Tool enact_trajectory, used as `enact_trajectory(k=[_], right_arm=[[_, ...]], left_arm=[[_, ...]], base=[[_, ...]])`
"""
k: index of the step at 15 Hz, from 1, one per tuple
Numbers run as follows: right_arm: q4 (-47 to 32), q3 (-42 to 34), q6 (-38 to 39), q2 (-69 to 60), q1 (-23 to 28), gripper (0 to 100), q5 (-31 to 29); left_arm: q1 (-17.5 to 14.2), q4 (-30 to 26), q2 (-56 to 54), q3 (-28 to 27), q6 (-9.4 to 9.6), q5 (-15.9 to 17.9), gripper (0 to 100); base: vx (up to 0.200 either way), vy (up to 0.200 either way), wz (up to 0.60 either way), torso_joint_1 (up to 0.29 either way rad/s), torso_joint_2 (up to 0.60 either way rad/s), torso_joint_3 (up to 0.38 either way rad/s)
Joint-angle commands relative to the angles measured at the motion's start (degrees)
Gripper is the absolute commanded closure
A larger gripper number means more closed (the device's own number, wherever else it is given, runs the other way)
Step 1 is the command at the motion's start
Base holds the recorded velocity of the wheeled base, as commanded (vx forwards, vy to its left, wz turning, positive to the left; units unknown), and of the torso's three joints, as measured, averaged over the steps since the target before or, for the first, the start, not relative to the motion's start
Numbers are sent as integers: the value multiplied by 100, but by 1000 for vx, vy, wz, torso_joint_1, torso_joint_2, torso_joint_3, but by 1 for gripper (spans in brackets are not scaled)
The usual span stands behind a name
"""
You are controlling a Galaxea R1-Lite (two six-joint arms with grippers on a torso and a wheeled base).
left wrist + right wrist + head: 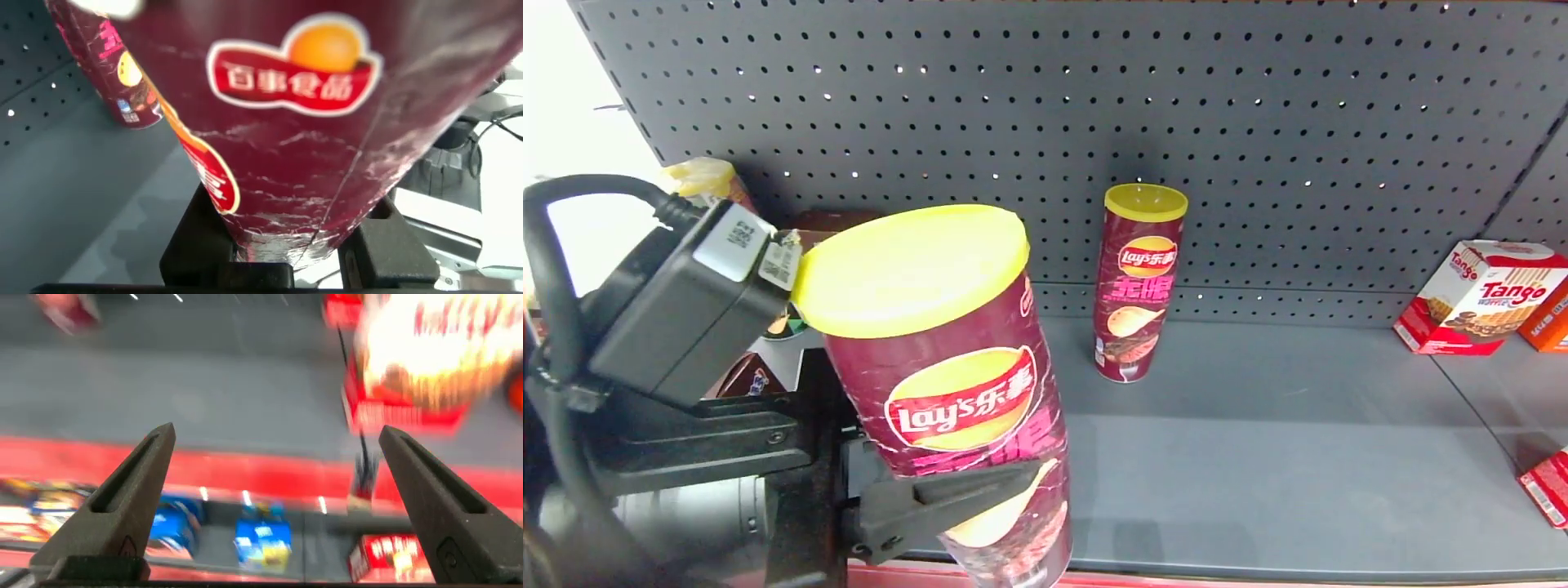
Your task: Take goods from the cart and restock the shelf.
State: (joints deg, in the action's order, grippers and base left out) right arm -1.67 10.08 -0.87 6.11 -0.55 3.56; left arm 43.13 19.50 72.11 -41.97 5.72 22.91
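My left gripper (931, 498) is shut on a maroon chip can (947, 384) with a yellow lid, held tilted over the front left of the grey shelf (1258, 457). In the left wrist view the can (327, 131) sits between the black fingers (388, 253). A second matching can (1137, 282) stands upright near the back of the shelf. My right gripper (278, 490) is open with nothing between its fingers, looking at the shelf's red front edge (245, 469).
Red-and-white wafer boxes (1478, 298) sit at the shelf's right, with another box (1547, 486) at the front right edge. A pegboard back wall (1094, 122) rises behind. More cans (707, 184) stand at the far left. Goods show on a lower shelf (261, 535).
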Motion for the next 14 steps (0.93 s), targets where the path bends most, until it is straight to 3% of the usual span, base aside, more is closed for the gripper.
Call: enact_trajectory(k=[1, 3, 4, 6, 10, 14], right_arm=[[-114, 1725, -309, 2000, -200, 0, 1165], [70, 2235, -414, 2808, -341, 0, 1516], [79, 2516, -502, 3283, -710, 0, 1613], [229, 2622, -704, 3977, -1009, 0, 1455], [1793, 2833, -942, 5612, -1299, 0, 1411], [1951, 3545, -819, 6728, -1597, 0, 1472]], left_arm=[[82, -8, 181, 58, 17, 21, 100], [99, -8, 172, 207, 8, 12, 100], [90, 1, 128, 277, 8, 12, 100], [20, 1, 23, 383, -18, 12, 100], [-68, 1, -83, 400, -27, 3, 100], [-121, 1, -83, 374, -27, 3, 100]], base=[[0, 0, 0, 0, 0, 0], [0, 0, 0, 0, 0, 0], [0, 0, 0, 0, 0, 0], [0, 0, 0, 0, 0, 0], [0, 0, 0, 0, 0, 0], [0, 0, 0, 0, 0, 0]])
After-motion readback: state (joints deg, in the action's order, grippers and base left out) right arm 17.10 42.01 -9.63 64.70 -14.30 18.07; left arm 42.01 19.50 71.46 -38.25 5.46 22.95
